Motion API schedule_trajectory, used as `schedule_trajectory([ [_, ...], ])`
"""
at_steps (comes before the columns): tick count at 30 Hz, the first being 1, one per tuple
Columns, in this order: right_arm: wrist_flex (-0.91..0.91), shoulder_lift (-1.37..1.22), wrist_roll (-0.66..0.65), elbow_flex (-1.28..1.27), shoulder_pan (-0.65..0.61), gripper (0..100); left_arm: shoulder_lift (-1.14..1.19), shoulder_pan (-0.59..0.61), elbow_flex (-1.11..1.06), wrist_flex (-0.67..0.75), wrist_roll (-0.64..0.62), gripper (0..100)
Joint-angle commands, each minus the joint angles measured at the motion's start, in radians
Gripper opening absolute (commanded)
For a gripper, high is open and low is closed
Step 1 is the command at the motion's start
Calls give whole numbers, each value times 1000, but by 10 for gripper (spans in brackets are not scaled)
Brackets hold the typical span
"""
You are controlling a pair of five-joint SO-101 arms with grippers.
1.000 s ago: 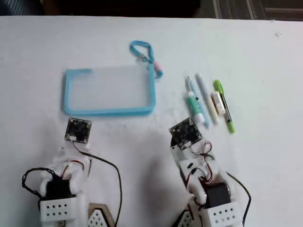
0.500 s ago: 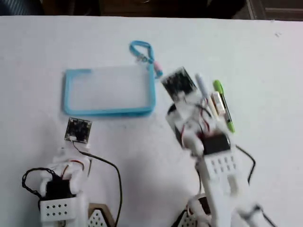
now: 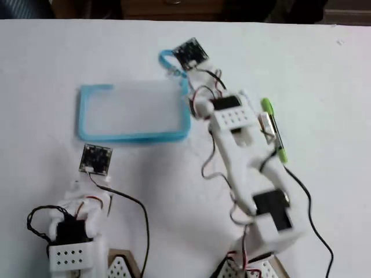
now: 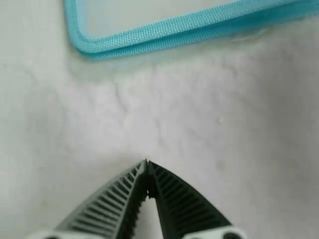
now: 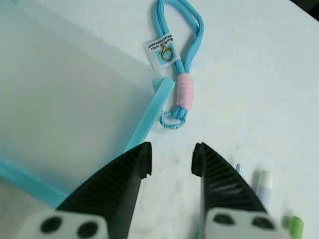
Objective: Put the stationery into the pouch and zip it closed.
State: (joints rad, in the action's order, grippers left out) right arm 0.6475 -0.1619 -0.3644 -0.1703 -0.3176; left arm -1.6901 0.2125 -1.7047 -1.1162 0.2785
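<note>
Progress: nothing yet accomplished, as far as the views show. At the left, the left gripper (image 4: pixel 147 185) sits low over the tabletop (image 3: pixel 324 69) with its jaws together and nothing between them. It lies a little short of the near edge of the pouch (image 3: pixel 133 138) and does not touch it.

The pouch, blue-bordered with a pale translucent face, lies flat on the tabletop with no item visible inside. Its blue border appears to break along the far edge, which may be the open zip, though this cannot be confirmed.

At the pouch's far right corner a blue strap (image 5: pixel 188 35) with a pink bead (image 5: pixel 184 92) trails onto the tabletop. The right gripper (image 5: pixel 172 159) hangs just beside this corner, jaws apart and empty, over the bare surface between the pouch edge and the pens.

Farther right, the stationery (image 3: pixel 265 123) remains on the tabletop outside the pouch. The green marker (image 3: pixel 275 132) shows plainly beside the right arm; other pieces are partly hidden beneath that arm, with pen tips (image 5: pixel 262 181) visible in the right wrist view.

Remaining, by judgement: every piece must still be picked up and inserted, and the zip then drawn shut.
</note>
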Motion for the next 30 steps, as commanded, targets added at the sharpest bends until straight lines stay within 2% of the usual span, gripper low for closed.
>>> schedule_trajectory([
  [1, -16, -168, 6, 226, -15, 157, -13, 2, 6, -5, 6, 25],
  [6, 2, -463, 34, 566, -12, 254, -13, 2, 6, -5, 6, 25],
  [11, 160, -748, 78, 971, -15, 259, -13, 2, 6, -5, 6, 25],
  [18, 377, -1125, 77, 1458, -8, 252, -13, 2, 6, -5, 6, 25],
  [21, 472, -1225, 75, 1606, -10, 184, -13, 2, 6, -5, 6, 25],
  [25, 541, -1288, 75, 1722, -10, 27, -13, 2, 6, -5, 6, 25],
  [30, 662, -1280, 75, 1765, -15, 16, -13, 2, 6, -5, 6, 25],
])
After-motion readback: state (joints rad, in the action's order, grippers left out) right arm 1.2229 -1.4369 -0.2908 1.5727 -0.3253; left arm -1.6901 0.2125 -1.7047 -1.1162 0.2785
